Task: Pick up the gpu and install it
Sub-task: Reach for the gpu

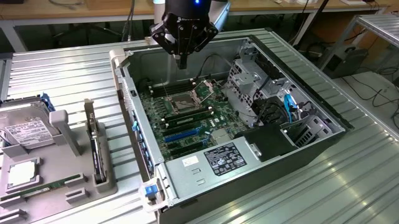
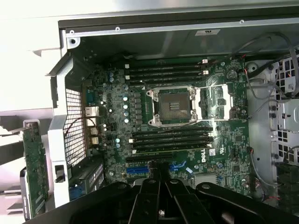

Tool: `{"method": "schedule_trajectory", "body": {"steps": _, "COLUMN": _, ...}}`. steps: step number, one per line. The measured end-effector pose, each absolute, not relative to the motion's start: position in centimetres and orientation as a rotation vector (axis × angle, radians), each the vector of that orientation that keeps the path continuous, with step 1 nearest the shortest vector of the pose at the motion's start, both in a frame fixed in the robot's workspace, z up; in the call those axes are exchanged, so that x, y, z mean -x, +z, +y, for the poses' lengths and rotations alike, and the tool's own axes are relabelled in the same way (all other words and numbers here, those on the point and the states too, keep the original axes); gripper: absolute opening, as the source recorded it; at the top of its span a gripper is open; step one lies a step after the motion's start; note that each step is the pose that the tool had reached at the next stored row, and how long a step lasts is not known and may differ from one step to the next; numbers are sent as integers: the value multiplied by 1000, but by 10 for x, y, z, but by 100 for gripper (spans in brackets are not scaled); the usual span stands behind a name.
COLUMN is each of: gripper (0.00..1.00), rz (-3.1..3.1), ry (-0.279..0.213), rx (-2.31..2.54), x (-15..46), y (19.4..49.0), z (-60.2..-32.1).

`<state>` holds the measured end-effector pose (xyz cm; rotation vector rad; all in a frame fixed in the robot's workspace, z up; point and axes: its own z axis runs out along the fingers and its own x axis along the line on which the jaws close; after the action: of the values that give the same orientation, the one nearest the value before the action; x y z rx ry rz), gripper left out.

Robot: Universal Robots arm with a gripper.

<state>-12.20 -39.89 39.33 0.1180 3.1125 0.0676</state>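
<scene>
Black gripper (image 1: 181, 64) hangs over the computer case (image 1: 149, 63), pressed together on nothing (the gpu (image 1: 95, 154) stands in its gray holder (image 1: 68, 135)); a straight grab on its top edge seems best.

We see bright, even room light, probably from overhead. In the exterior view the ribbed metal bench (image 1: 349, 186) shows pale streaks of glare, and the case (image 1: 149, 60) walls shade its interior. In the wrist view the motherboard (image 2: 177, 121) is moderately lit, and the surroundings outside the case wash out white.

gpu (image 1: 93, 149): edge-on in exterior view, board face visible in wrist view | hard drive (image 1: 28, 133): cut by picture edge | power-supply label (image 1: 224, 157): text unreadable
</scene>
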Motion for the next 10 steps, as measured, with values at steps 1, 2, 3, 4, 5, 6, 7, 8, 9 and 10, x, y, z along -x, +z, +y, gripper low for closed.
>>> {"method": "schedule_trajectory", "body": {"steps": 1, "gripper": 11, "rz": 3112, "ry": 68, "rx": -118, "x": 122, "y": 393, "z": -399}}
{"method": "schedule_trajectory", "body": {"steps": 2, "gripper": 11, "rz": 3112, "ry": 68, "rx": -118, "x": 122, "y": 393, "z": -399}}
{"method": "schedule_trajectory", "body": {"steps": 3, "gripper": 11, "rz": 3112, "ry": 68, "rx": -118, "x": 122, "y": 393, "z": -399}}
{"method": "schedule_trajectory", "body": {"steps": 4, "gripper": 11, "rz": 3113, "ry": 68, "rx": -118, "x": 122, "y": 393, "z": -399}}
{"method": "schedule_trajectory", "body": {"steps": 5, "gripper": 11, "rz": 3113, "ry": 67, "rx": -118, "x": 122, "y": 393, "z": -399}}
{"method": "schedule_trajectory", "body": {"steps": 6, "gripper": 11, "rz": 3113, "ry": 67, "rx": -118, "x": 124, "y": 393, "z": -399}}
{"method": "schedule_trajectory", "body": {"steps": 7, "gripper": 11, "rz": 3112, "ry": 67, "rx": -118, "x": 127, "y": 393, "z": -401}}
{"method": "schedule_trajectory", "body": {"steps": 8, "gripper": 11, "rz": 3112, "ry": 67, "rx": -118, "x": 132, "y": 393, "z": -404}}
{"method": "schedule_trajectory", "body": {"steps": 9, "gripper": 11, "rz": 3112, "ry": 67, "rx": -118, "x": 135, "y": 393, "z": -405}}
{"method": "schedule_trajectory", "body": {"steps": 10, "gripper": 11, "rz": 3112, "ry": 67, "rx": -118, "x": 140, "y": 393, "z": -408}}
